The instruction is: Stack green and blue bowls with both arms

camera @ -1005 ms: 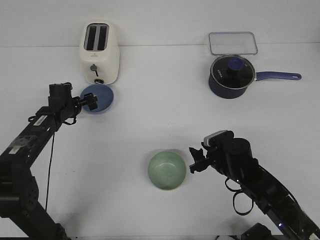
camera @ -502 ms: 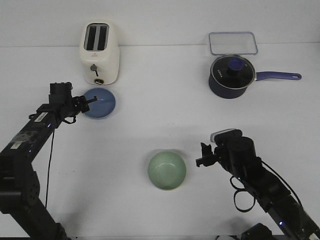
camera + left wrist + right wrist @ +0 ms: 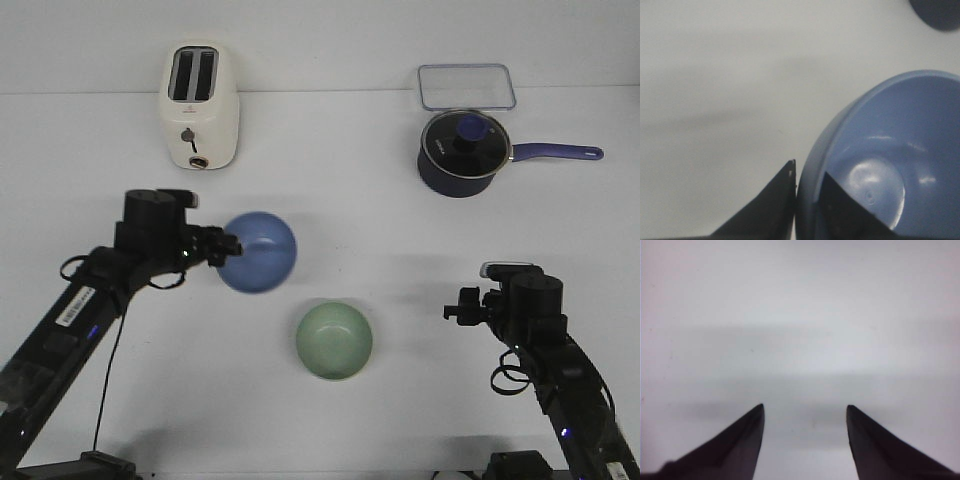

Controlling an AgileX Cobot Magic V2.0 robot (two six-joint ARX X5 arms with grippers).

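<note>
You are about midway: your left gripper (image 3: 228, 249) has its fingers (image 3: 837, 207) clamped across the rim of the blue bowl (image 3: 258, 251), one inside and one outside, and holds it lifted off the tabletop (image 3: 400, 240), up and to the left of the green bowl (image 3: 334, 341). What is left is to set it into the green bowl, which sits upright and empty near the front. Both bowls look plain, matte and equal in size. Your right gripper (image 3: 805, 412) is spread, holding nothing, well right of the green bowl.
</note>
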